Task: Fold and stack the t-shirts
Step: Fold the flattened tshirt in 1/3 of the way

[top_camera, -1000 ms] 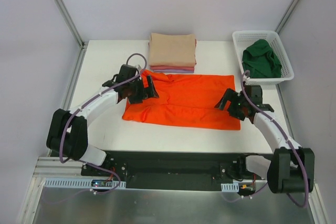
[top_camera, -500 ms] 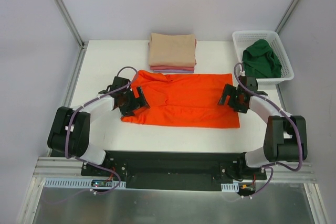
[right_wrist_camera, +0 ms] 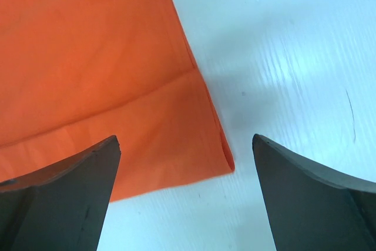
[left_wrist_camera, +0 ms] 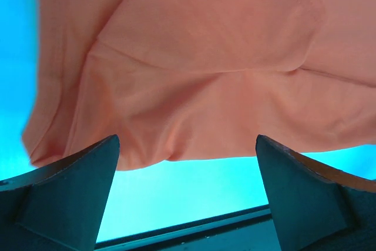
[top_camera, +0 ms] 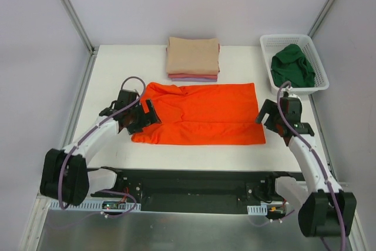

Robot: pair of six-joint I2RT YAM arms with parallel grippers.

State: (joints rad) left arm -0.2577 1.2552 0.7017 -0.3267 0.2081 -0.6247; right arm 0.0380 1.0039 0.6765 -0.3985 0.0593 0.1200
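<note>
left gripper (top_camera: 148, 114) hangs at the left edge of the bright orange t-shirt (top_camera: 202, 113), its jaws spread wide and holding nothing. in the left wrist view the two dark fingers (left_wrist_camera: 70, 192) frame a rumpled hem of the orange cloth (left_wrist_camera: 223, 57), which creases toward the middle and ends just past the fingertips, with bare table showing beneath it. whether the fingers touch the cloth cannot be told.

right gripper (top_camera: 265, 113) sits just beside the shirt's right edge, likewise wide apart and empty. its wrist camera shows the shirt's corner (right_wrist_camera: 88, 57) lying between the fingers (right_wrist_camera: 59, 192), a doubled layer visible along the edge, and white table (right_wrist_camera: 282, 57) to the right.

the orange shirt lies flat on the table (top_camera: 117, 63) as a broad rectangle between the two arms, long side running left to right, with soft wrinkles near its far left corner.

just beyond its far edge stands a neat stack of folded shirts: the beige t-shirt (top_camera: 192, 56) on top, a pink one (top_camera: 189, 76) and a lavender one (top_camera: 207, 79) peeking out below. at the far right corner, the white mesh basket (top_camera: 288, 37) holds the crumpled dark green t-shirt (top_camera: 292, 66), well apart from the stack.
</note>
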